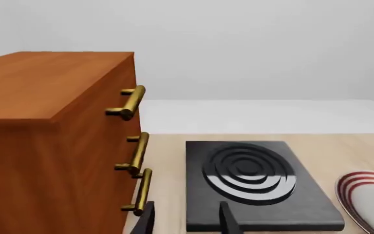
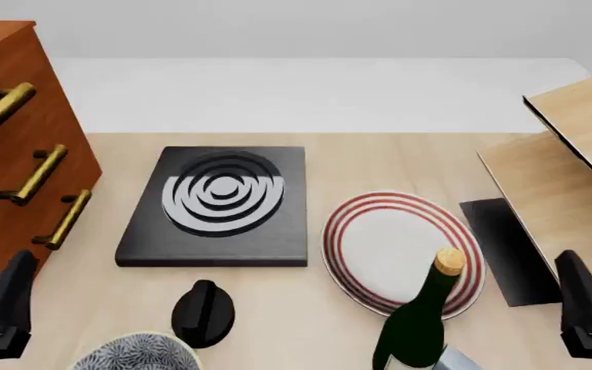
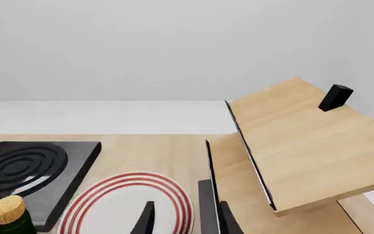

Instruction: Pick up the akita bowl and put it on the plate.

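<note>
akita bowl (image 2: 136, 352) sits apart from plate (image 2: 403, 250), w/ black knob (image 2: 203, 311) between. left end effector (image 1: 185, 220) & right end effector (image 3: 185, 218) both open, holding nothing.

The bowl (image 2: 136, 353) with dark blue and white pattern stands upright at the near edge, partly cut off. The white plate (image 2: 403, 250) with red rings lies flat, well apart, to its right.
</note>
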You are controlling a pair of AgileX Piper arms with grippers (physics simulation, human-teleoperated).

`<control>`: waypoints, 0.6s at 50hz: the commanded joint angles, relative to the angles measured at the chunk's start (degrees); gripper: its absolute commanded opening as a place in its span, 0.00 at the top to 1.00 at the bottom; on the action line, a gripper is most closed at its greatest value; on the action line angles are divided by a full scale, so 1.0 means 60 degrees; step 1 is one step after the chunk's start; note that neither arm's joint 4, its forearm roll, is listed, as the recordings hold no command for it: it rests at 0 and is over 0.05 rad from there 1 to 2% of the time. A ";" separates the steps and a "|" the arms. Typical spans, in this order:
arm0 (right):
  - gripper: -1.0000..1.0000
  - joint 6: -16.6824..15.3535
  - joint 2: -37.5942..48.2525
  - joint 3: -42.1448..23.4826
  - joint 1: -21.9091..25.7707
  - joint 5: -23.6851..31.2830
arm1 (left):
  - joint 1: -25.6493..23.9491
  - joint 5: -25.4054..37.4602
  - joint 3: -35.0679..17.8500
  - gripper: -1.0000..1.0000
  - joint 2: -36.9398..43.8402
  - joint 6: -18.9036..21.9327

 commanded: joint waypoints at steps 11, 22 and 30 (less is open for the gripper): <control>0.00 0.0000 0.0044 -0.0028 0.0000 -0.0013 | -0.0400 0.2260 -0.1266 0.00 -0.0003 0.0333; 0.00 0.0002 0.0048 -0.0028 -0.0001 -0.0012 | -0.1156 0.4634 -0.2208 0.00 -0.0001 0.0334; 0.00 0.0001 0.0049 -0.0027 0.0003 -0.0012 | -0.1277 0.5640 -0.2623 0.00 0.0259 0.0316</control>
